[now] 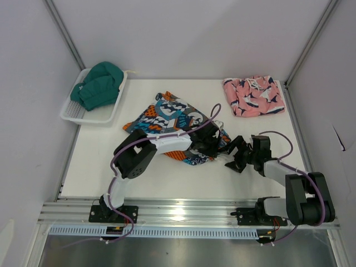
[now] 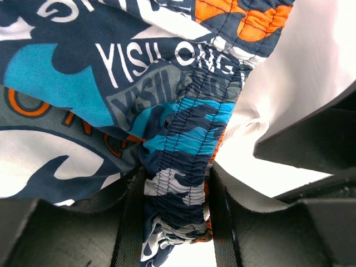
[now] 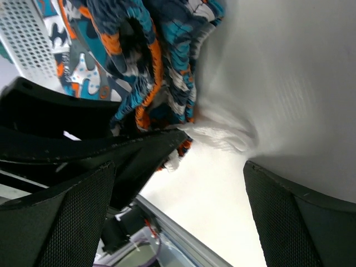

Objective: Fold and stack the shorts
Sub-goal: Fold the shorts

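The teal, orange and navy patchwork shorts lie crumpled mid-table. My left gripper is at their near right edge, shut on the gathered elastic waistband, which is pinched between both fingers. My right gripper hovers just right of it, open, with the patchwork shorts' white drawstring between its pads. The bunched waistband lies just beyond its fingertips. The pink shark-print shorts lie folded at the back right, white drawstring on top.
A white perforated basket at the back left holds a green garment. Grey walls close the table on both sides. The two grippers sit close together. A white drawstring lies on the table beside the waistband.
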You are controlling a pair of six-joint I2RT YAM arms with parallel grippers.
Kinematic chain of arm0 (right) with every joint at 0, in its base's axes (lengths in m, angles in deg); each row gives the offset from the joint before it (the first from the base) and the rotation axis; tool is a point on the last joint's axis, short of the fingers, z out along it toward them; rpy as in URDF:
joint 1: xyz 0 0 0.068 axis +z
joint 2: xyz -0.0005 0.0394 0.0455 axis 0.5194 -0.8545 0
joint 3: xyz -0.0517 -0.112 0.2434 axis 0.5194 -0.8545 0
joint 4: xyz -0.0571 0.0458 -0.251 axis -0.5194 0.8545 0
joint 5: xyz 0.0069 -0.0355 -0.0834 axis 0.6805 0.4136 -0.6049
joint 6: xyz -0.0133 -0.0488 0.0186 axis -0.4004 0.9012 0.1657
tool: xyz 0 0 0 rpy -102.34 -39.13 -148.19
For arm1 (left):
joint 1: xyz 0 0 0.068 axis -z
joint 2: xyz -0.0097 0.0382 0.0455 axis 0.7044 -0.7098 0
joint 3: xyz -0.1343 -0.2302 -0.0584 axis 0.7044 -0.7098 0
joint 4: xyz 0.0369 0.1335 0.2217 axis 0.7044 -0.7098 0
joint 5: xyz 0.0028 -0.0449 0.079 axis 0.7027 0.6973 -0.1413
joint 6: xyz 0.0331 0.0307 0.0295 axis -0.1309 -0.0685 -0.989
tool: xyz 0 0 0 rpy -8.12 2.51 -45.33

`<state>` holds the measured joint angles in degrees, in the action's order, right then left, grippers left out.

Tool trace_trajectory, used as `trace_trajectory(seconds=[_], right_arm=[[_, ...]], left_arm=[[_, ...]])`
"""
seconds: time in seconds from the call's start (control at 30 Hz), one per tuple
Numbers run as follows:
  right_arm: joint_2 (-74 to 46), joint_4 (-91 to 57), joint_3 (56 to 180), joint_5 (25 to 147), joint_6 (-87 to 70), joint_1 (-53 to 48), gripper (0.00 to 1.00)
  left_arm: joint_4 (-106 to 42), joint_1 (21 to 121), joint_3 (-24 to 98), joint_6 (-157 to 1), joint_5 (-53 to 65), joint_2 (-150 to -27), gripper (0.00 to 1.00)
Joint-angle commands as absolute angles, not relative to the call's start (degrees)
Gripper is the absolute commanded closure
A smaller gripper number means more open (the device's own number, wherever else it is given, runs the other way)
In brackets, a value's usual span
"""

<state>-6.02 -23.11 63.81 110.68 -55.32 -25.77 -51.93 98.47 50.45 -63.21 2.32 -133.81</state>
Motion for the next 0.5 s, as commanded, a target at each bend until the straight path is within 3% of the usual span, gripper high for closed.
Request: trace_trajectory(seconds=[0.0,0.27,0.47], right_arm=[[-7.52,-31.55,62.40,110.51,-61.88,-25.58,0.01],[-3.30,-34.97,59.85,106.12,-66.90,-28.47,0.01],[-7.25,-40.77,57.92,106.20,-71.12,-28.65,0.00]], left_arm=[[-49.57,98.21,48.24,-61.10,3.74,-131.08,0.54],[-47.11,97.69,46.31,-58.82,5.94,-129.59,0.54],[-43.68,97.16,43.58,-56.35,8.22,-127.13,0.54]])
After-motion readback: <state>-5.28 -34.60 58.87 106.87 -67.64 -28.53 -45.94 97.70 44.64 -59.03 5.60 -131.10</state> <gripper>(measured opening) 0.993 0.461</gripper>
